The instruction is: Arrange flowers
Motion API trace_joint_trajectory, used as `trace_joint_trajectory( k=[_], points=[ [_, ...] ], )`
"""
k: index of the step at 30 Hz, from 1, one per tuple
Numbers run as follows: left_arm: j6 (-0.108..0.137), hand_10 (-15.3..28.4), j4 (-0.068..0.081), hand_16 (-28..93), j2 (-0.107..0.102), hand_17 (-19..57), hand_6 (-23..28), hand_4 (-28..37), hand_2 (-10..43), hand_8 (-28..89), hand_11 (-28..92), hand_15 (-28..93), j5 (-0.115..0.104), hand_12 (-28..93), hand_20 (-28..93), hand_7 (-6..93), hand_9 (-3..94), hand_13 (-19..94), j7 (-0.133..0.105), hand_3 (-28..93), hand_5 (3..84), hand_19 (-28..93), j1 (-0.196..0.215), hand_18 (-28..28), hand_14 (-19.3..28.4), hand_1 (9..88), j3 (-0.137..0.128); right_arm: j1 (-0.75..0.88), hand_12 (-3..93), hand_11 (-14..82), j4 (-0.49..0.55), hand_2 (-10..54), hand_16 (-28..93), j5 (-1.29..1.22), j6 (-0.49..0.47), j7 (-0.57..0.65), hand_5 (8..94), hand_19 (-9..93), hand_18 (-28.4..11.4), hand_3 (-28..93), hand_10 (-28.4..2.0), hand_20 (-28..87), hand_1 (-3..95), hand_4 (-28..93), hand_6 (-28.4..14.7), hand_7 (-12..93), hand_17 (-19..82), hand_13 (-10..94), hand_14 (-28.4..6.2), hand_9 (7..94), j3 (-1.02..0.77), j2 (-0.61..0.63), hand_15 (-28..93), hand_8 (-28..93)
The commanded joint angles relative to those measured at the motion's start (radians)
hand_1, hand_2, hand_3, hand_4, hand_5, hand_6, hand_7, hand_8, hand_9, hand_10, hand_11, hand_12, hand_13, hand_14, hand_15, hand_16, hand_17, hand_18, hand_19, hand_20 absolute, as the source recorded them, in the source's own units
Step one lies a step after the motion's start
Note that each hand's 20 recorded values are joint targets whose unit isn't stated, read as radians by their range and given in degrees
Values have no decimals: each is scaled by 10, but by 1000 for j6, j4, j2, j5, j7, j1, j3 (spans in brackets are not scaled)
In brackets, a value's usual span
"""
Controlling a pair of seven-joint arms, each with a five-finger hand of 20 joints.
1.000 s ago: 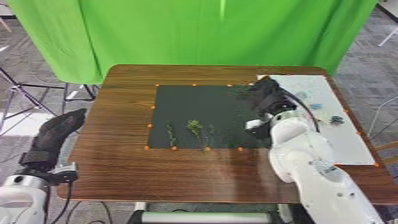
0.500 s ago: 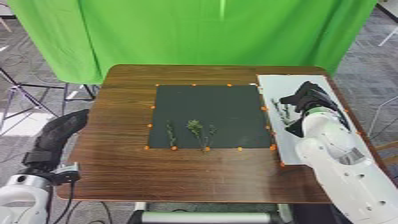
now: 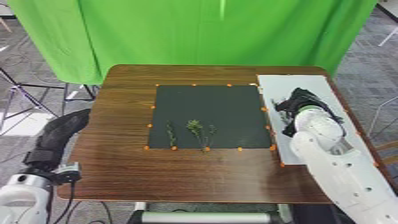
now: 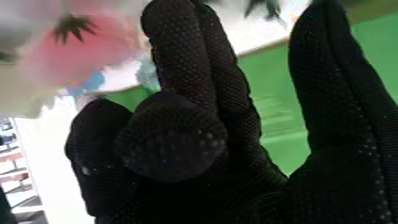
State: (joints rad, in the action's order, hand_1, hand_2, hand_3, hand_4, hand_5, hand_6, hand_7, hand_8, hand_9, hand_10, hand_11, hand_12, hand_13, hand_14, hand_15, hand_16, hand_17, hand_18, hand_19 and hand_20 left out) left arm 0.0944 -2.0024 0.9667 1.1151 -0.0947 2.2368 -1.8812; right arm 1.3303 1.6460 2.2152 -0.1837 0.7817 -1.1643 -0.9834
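We have our right hand over the white rectangular board, its long fingers curled, with a wide gap between them. Our soft pink flower, marked with a dark green star shape, is near those fingers; we cannot tell whether they touch.

Place: looks like a robotics lab
Machines: two white robot arms, black cable hanging by the left one
Backdrop: green curtain, studio-fashion, across the table's far side
Floor: grey carpet, office type
Left of table: dark tripod-like stand, legs splayed
Bench: brown wooden table, rounded corners, metal bar at near side
Work zones: dark mat and white board, edges dotted with orange markers
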Motion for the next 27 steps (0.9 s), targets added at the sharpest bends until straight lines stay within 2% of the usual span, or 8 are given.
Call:
trace_joint_trajectory(
  k=[1,10,11,13,17,19,22,27],
  points=[
    [4,123,-18,3,17,24,31,-268,-3,-77,132,68,5,79,105,131,349,290,7,627,383,23,33,86,158,236,-14,-56,213,201,-43,-95,243,-35,-137,33,753,932,-94,538,-146,435,377,-118,-48,163,676,937,1,857,21,-13,583,-61],
    [0,123,-15,3,17,24,31,-267,-6,-78,131,67,5,79,105,131,349,289,10,626,382,23,26,86,159,239,-9,-37,220,225,-38,-95,237,-51,-135,36,758,932,-86,524,-136,411,486,-120,-51,170,681,937,5,875,23,-27,588,31],
    [-3,123,-15,3,17,24,31,-266,-6,-77,131,67,6,79,105,131,349,289,11,627,382,23,27,86,159,238,-12,-34,236,226,-35,-95,234,-59,-125,38,761,932,-84,459,-134,404,538,-91,-55,165,683,937,7,882,25,-27,591,102],
    [-4,123,-13,3,15,24,31,-265,-6,-77,131,67,4,79,105,132,348,289,12,627,382,23,25,86,159,239,-11,-22,311,187,-33,-95,231,-59,-112,32,772,932,-79,-155,-122,393,816,298,-59,160,688,937,11,902,23,-25,594,194],
    [-10,122,-12,3,17,24,31,-265,-7,-77,131,67,6,80,105,131,348,289,15,625,382,23,23,85,158,240,-11,-4,399,128,-27,-95,221,-72,-85,35,771,928,-73,-275,-106,384,933,410,-54,197,698,937,17,936,25,-24,604,235],
    [-8,122,-14,3,17,24,31,-264,-7,-77,130,67,4,79,105,132,348,289,14,626,382,22,27,85,158,240,-12,-2,405,136,-29,-95,220,-75,-70,34,769,923,-69,-186,-103,387,917,397,-52,203,701,937,17,937,26,-27,606,236],
    [-6,123,-17,3,17,24,31,-265,-7,-78,130,67,3,79,105,132,348,289,14,625,382,22,29,86,158,241,-14,-4,400,162,-27,-95,218,-71,-10,25,765,918,-66,373,-105,396,736,12,-54,226,707,937,18,934,33,-22,613,234],
    [-3,123,-21,3,17,24,31,-264,-5,-78,131,67,4,79,105,133,348,289,15,622,381,22,37,85,158,242,-21,-24,376,211,10,-95,207,-93,16,22,765,921,-66,450,-113,399,703,-16,-57,248,717,937,18,931,26,-9,634,222]
  ],
)
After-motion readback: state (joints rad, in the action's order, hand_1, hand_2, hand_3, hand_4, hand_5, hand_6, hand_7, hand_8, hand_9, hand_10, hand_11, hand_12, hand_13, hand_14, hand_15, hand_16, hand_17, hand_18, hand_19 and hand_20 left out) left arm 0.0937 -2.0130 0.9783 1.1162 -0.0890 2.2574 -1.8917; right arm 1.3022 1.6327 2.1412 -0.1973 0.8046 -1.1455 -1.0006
